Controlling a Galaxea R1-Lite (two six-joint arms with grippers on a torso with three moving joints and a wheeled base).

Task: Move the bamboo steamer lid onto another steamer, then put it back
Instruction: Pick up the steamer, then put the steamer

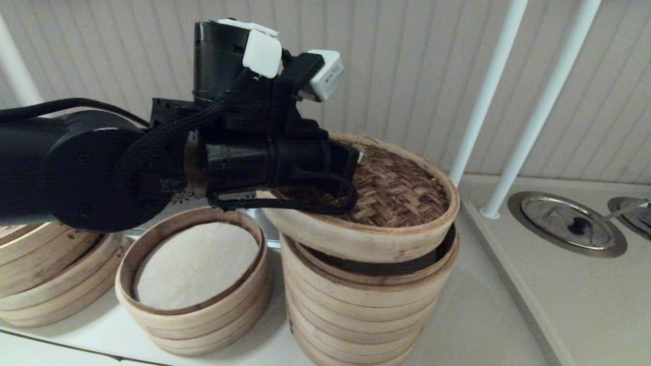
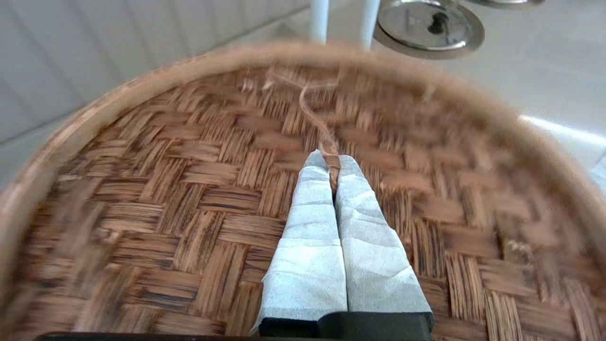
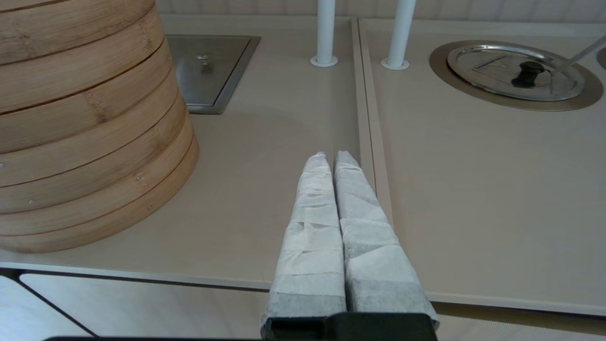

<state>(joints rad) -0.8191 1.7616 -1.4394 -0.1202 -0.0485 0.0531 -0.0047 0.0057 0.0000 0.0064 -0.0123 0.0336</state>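
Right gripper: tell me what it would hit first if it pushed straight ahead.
Probably nothing soon: the shut right gripper points across bare counter toward two white poles; depth is unclear, and the tall steamer stack sits aside.

Lid (image 1: 402,190): dark woven bamboo, rough, matt; pale smooth rim. Tall steamer stack (image 1: 356,310): smooth pale bamboo rings. Bench (image 3: 473,189): beige, smooth, matt. Far right, round cover (image 3: 516,76): shiny metal w/ black knob. Gripper fingers (image 2: 326,227): wrapped in white cloth-like tape, creased.

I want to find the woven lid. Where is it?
In the head view, the bamboo steamer lid sits tilted above the tallest steamer stack, held by the left gripper.
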